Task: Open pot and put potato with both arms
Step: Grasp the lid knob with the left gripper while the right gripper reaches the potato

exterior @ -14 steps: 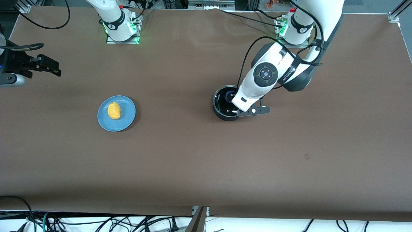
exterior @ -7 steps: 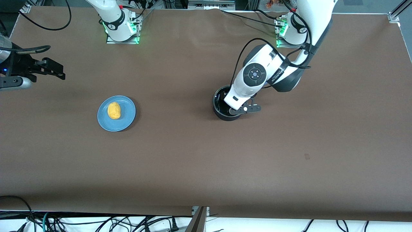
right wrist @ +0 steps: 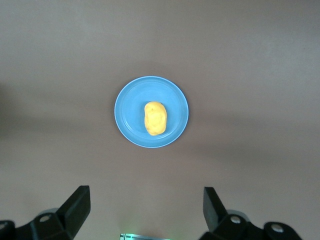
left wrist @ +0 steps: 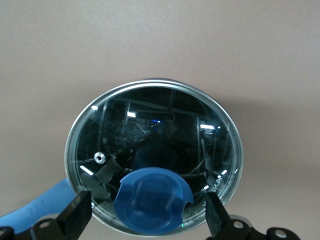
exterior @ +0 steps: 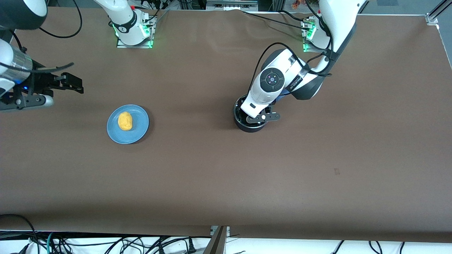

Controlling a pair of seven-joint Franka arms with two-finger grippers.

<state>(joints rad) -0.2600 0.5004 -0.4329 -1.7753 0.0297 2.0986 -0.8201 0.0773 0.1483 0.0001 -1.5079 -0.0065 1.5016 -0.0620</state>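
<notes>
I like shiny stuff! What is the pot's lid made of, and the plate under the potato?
The lid looks like clear glass with a metal rim: it mirrors lights and you see the dark pot through it. Its knob looks like matte blue plastic. The plate under the potato is smooth, even blue, probably plastic, though it could be glazed ceramic.

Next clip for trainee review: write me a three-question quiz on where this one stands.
1. True or false: the lid is on the pot.
2. The potato lies on: A) bare table B) the plate C) the pot.
3. Which gripper has open fingers on either side of the knob?

Key: 1 true. 2 B. 3 the left gripper; the right gripper, also open, is up over the table by the plate.
</notes>
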